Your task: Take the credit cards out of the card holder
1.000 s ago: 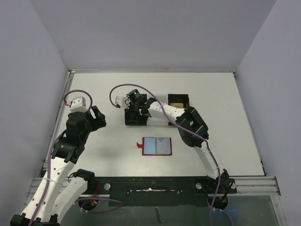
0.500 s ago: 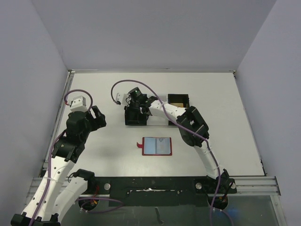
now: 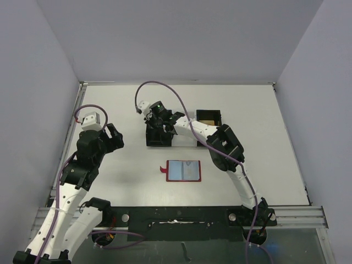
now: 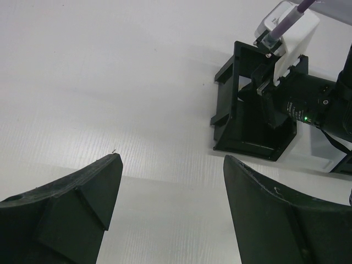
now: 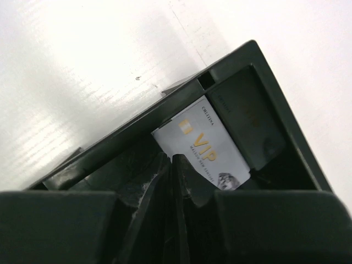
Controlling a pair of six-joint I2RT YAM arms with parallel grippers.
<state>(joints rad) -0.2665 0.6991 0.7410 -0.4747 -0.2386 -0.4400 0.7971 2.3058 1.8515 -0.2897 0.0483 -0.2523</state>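
The card holder (image 3: 183,171) lies open on the table, red-edged with a pale blue lining and its tab at the left. My right gripper (image 5: 171,159) is shut with nothing between its fingers, its tips hanging over the black bin (image 5: 236,66). A white credit card (image 5: 203,144) printed "VIP" in gold lies in that bin just beyond the tips, beside a dark flat rectangle (image 5: 247,121). My left gripper (image 4: 171,165) stands open above bare table at the left, well away from the holder. Whether any card sits in the holder's pockets I cannot tell.
The three-part tray stands at the back centre: the left black bin (image 3: 159,140), a white middle part, and a right black bin (image 3: 209,116) with something gold inside. The right arm (image 3: 223,146) stretches across the table behind the holder. Grey walls close in both sides.
The right gripper's jaws have closed over the left black bin, and its wrist and cable have swung slightly back. The left arm and the card holder have not moved.
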